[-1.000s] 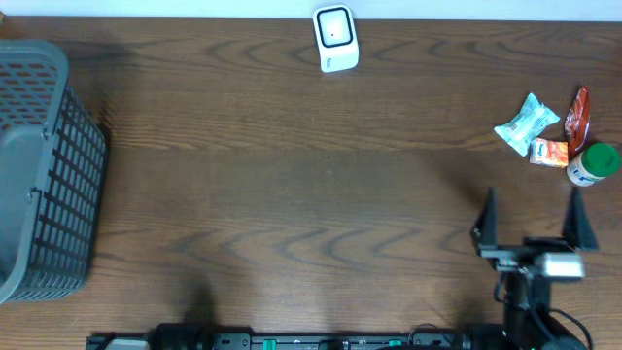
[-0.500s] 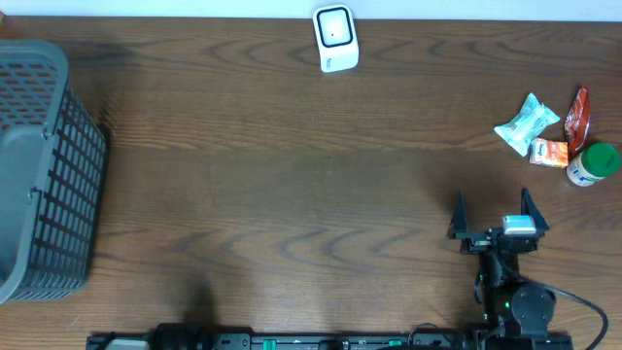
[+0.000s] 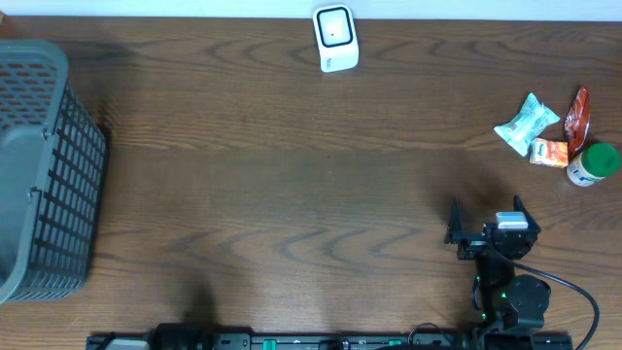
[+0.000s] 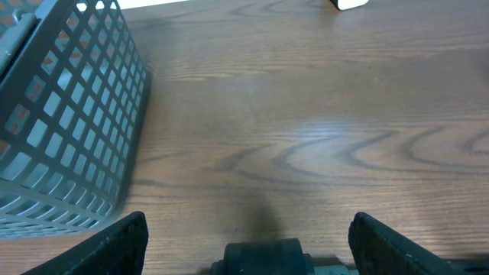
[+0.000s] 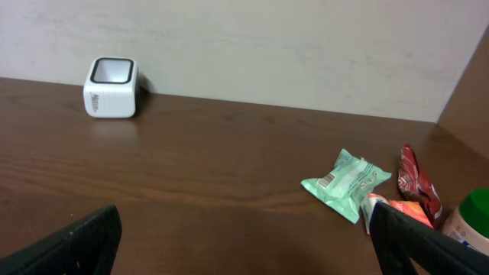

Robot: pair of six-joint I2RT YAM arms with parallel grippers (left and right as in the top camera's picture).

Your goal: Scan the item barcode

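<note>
While right end effector (image 3: 486, 204) is positioned over counter (image 3: 292, 194) at near right, jaws are spread wide, nothing gripped. Left end effector (image 4: 250, 219) is likewise seen wide and empty, grey mesh basket (image 3: 44, 165) to its left. White barcode scanner (image 3: 336, 39) is set at far edge, mid-counter. Items are grouped at far right, apart from both end effectors: green-white packet (image 3: 527, 122), red sachet (image 3: 578, 114), orange box (image 3: 549, 152), green-capped bottle (image 3: 593, 163). Barcode is shown on packet face in right wrist view.

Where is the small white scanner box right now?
In the overhead view the small white scanner box stands at the far edge of the wooden table, near centre, left of the pale green packet.
</note>
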